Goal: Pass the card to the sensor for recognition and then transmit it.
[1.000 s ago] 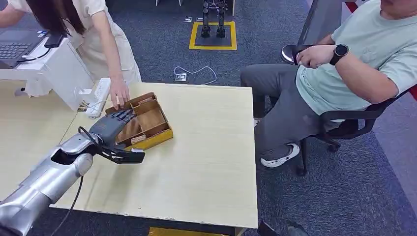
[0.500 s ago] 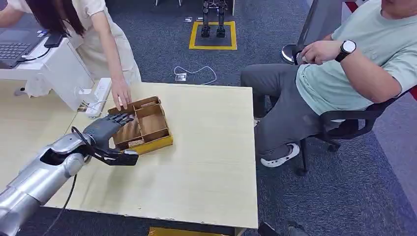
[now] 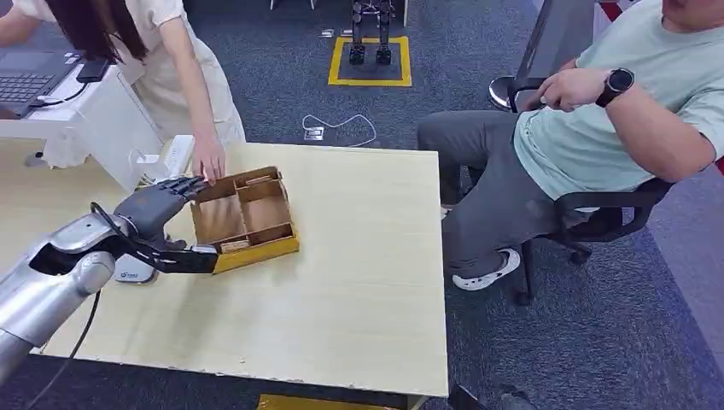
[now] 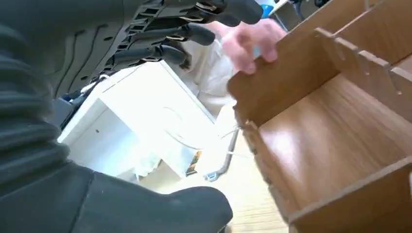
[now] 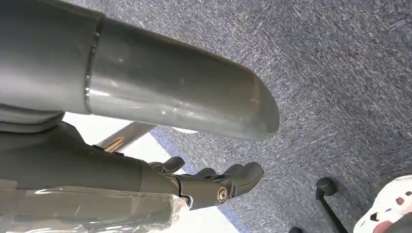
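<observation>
Wooden tray point(image 3: 248, 218), split into compartments, sits on your pale table point(image 3: 359, 282), with your left hand point(image 3: 158, 209) hovering at its left edge, fingers spread and holding nothing. Your thumb point(image 3: 183, 259) reaches out low along the tray's near-left corner. From the left wrist camera, you see the dark fingers point(image 4: 194, 34) apart above the tray's wall point(image 4: 291, 82) and a bare compartment floor. A standing person's hand point(image 3: 207, 159) rests on the tray's far-left corner, just beyond your fingertips. A small white device point(image 3: 132, 273) lies on the table under your forearm. A card cannot be made out in any frame. Your right hand point(image 5: 214, 182) hangs over grey carpet point(image 5: 340, 87), fingers open with nothing in them. A second person sits in an office chair point(image 3: 598, 218) to the right of the table, well apart from the tray.
</observation>
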### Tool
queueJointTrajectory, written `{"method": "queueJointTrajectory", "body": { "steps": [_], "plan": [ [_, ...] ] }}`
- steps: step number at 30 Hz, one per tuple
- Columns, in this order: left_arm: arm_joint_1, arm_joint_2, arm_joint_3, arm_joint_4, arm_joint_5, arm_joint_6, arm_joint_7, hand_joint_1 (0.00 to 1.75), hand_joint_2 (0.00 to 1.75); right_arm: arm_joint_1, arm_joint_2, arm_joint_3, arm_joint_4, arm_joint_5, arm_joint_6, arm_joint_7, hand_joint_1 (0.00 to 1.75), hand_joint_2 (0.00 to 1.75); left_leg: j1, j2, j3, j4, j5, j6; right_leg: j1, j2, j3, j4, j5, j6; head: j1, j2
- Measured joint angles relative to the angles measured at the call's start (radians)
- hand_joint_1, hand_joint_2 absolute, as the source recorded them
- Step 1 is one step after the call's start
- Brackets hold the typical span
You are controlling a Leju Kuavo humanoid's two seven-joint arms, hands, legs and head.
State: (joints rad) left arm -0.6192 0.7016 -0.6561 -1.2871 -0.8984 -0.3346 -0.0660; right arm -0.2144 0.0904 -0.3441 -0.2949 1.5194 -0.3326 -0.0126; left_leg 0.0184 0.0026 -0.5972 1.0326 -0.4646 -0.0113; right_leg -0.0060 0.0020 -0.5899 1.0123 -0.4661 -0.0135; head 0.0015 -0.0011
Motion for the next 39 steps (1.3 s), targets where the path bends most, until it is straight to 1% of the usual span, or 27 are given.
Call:
{"method": "queueJointTrajectory", "body": {
  "steps": [5, 8, 10, 11, 13, 15, 19, 26, 35, 38, 39],
  "plan": [
    [-0.001, 0.043, 0.000, -0.030, 0.045, -0.019, 0.003, 0.00, 1.75, 0.000, 0.000, 0.000, 0.000, -0.001, -0.002, 0.000, 0.00, 0.00, 0.000, 0.000, 0.000, 0.000, 0.000, 0.000, 0.000, 0.000, 0.000, 0.000, 0.000, 0.000, 0.000, 0.000],
    [0.006, 0.102, 0.000, -0.078, 0.136, -0.064, -0.028, 0.00, 1.75, 0.001, 0.000, 0.000, 0.000, -0.001, -0.003, -0.003, 0.00, 0.00, 0.000, 0.001, 0.000, 0.000, 0.000, 0.000, 0.000, 0.002, 0.000, 0.000, 0.000, 0.000, 0.000, 0.000],
    [0.022, 0.170, 0.001, -0.142, 0.237, -0.088, -0.045, 0.00, 1.75, 0.002, 0.000, 0.000, 0.000, -0.001, -0.003, -0.006, 0.00, 0.00, 0.001, 0.002, 0.000, 0.000, 0.000, 0.000, 0.000, 0.003, -0.002, 0.000, 0.000, 0.000, 0.000, 0.000],
    [0.026, 0.190, 0.003, -0.173, 0.266, -0.094, -0.049, 0.00, 1.75, 0.003, 0.000, 0.000, 0.000, -0.002, -0.003, -0.007, 0.00, 0.00, 0.001, 0.002, -0.001, 0.000, 0.000, 0.000, 0.000, 0.002, -0.002, 0.000, 0.000, 0.000, -0.001, 0.000],
    [0.030, 0.218, 0.006, -0.216, 0.282, -0.095, -0.049, 0.00, 1.75, 0.003, -0.001, 0.000, 0.000, -0.004, -0.003, -0.010, 0.00, 0.00, 0.000, 0.001, -0.001, 0.000, 0.000, 0.000, 0.000, 0.001, -0.002, 0.000, 0.000, 0.000, -0.001, 0.000],
    [0.031, 0.232, 0.006, -0.250, 0.282, -0.095, -0.049, 0.00, 1.75, 0.002, -0.001, 0.000, 0.000, -0.006, -0.004, -0.011, 0.00, 0.00, 0.000, 0.000, -0.002, 0.000, 0.000, 0.000, 0.000, 0.000, -0.001, 0.000, 0.000, 0.000, -0.001, 0.000],
    [0.035, 0.244, 0.006, -0.291, 0.272, -0.093, -0.045, 0.00, 1.75, 0.002, -0.001, 0.000, 0.000, -0.009, -0.004, -0.011, 0.00, 0.00, 0.000, 0.001, -0.002, 0.000, 0.000, 0.000, 0.000, 0.001, -0.002, 0.000, 0.000, 0.000, 0.000, 0.000],
    [0.037, 0.254, 0.006, -0.317, 0.264, -0.092, -0.043, 0.00, 1.75, 0.002, -0.001, 0.000, 0.000, -0.011, -0.004, -0.011, 0.00, 0.00, 0.000, 0.001, -0.002, 0.000, 0.000, 0.000, 0.000, 0.001, -0.002, 0.000, 0.000, 0.000, -0.001, 0.000],
    [0.055, 0.254, -0.003, -0.338, 0.215, -0.058, -0.035, 0.00, 1.75, 0.003, -0.001, 0.000, 0.000, -0.012, -0.007, -0.010, 0.00, 0.00, 0.000, 0.001, -0.002, 0.000, 0.000, 0.000, 0.000, 0.001, -0.002, 0.000, 0.000, 0.000, 0.000, 0.000],
    [0.061, 0.240, -0.015, -0.347, 0.203, -0.046, -0.045, 0.00, 1.75, 0.003, -0.001, 0.000, 0.000, -0.012, -0.007, -0.011, 0.00, 0.00, 0.000, 0.001, -0.002, 0.000, 0.000, 0.000, 0.000, 0.001, -0.002, 0.000, 0.000, 0.000, 0.000, 0.000],
    [0.061, 0.224, -0.028, -0.347, 0.182, -0.031, -0.047, 0.00, 1.75, 0.002, 0.000, 0.000, 0.000, -0.011, -0.006, -0.011, 0.00, 0.00, 0.000, 0.001, -0.002, 0.000, 0.000, 0.000, 0.000, 0.000, -0.002, 0.000, 0.000, 0.000, 0.000, 0.000]
  ]
}}
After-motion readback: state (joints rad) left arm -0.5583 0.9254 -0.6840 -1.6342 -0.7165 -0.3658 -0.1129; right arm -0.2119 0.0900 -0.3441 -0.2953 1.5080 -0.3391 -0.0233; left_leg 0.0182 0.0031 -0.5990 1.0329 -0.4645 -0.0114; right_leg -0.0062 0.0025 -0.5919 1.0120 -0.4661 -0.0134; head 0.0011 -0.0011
